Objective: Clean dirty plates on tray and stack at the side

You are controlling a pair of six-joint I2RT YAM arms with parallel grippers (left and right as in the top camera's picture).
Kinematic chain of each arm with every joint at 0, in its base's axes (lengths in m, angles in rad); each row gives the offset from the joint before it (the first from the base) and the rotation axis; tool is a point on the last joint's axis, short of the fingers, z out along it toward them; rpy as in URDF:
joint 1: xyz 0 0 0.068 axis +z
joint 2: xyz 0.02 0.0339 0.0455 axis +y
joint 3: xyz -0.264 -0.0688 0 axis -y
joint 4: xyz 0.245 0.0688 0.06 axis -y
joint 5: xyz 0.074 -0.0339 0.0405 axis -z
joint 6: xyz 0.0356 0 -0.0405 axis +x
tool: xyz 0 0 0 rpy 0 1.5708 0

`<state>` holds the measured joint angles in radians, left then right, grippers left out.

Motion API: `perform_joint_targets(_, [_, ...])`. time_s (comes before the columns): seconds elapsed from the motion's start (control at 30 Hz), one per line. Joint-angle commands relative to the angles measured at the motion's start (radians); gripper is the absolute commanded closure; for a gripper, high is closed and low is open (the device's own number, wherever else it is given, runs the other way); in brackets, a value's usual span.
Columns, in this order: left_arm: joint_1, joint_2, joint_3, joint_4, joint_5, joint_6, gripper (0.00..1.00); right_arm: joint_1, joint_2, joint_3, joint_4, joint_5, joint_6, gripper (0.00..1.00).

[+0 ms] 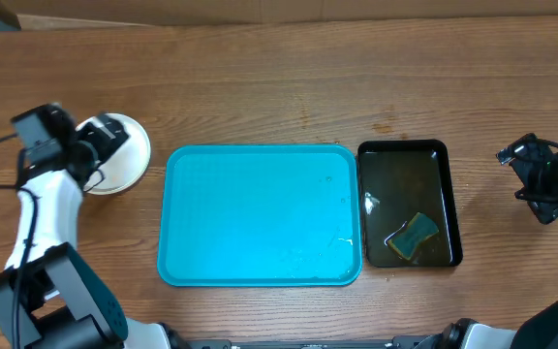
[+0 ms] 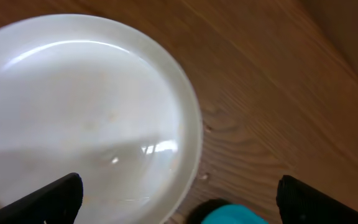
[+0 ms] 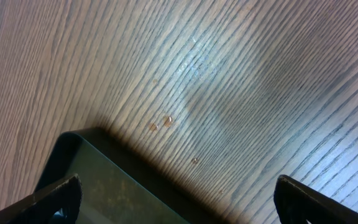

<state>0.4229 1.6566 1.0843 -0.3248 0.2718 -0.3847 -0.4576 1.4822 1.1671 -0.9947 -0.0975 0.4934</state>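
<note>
A white plate (image 1: 129, 155) rests on the wooden table left of the turquoise tray (image 1: 260, 215), clear of the tray's rim. My left gripper (image 1: 105, 155) hovers over this plate, open, gripping nothing. In the left wrist view the plate (image 2: 79, 106) fills the upper left, its right rim lies between the spread fingertips (image 2: 55, 199), and a corner of the tray (image 2: 232, 214) shows below. The tray carries no plate, only a few wet spots. My right gripper (image 1: 513, 174) stands open at the far right, empty.
A glossy black tray (image 1: 410, 170) sits against the turquoise tray's right side, with a green-and-yellow sponge (image 1: 413, 236) in it. Its corner (image 3: 104, 180) shows in the right wrist view, with small droplets (image 3: 166, 121) on the wood beside it.
</note>
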Motion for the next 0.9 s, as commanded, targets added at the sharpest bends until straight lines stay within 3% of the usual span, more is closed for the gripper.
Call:
perform_joint_targets(0.0, [-0.053,0.004,-0.010,0.013,0.027,0.085,0.00,-0.002,-0.001,0.019,0.006,0.007,-0.004,0.00])
perform_joint_targets(0.87, [-0.092,0.004,-0.010,0.011,0.025,0.085,0.00,-0.002,-0.001,0.019,0.006,0.007,-0.004,0.00])
